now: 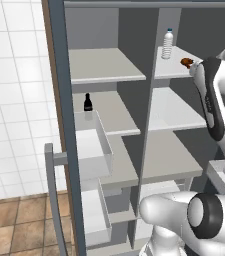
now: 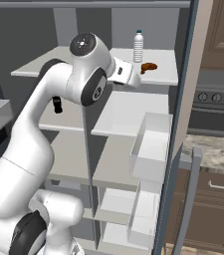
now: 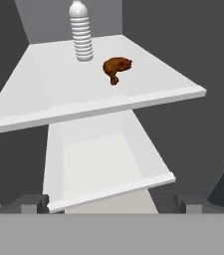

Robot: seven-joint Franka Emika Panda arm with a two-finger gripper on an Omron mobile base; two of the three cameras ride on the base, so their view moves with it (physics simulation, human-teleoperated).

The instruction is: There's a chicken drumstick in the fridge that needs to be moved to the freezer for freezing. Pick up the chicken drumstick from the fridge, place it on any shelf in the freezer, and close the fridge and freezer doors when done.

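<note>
drumstick ahead of and above the gripper, on the top fridge shelf

the chicken drumstick (image 3: 116,68) lies on the top shelf (image 3: 148,94) of the right-hand compartment, just right of a water bottle (image 3: 81,32) and apart from it. in the hand view it sits above centre, so the reach likely goes forward and up; its long axis runs on a slant, thick end up-right, bone end down-left. the gripper (image 3: 111,204) is short of the shelf edge, its 2 fingertips (image 3: 31,203) spread wide, holding and touching nothing. both doors stand open; a dark bottle (image 1: 88,102) sits on a shelf in the left-hand compartment.
</note>
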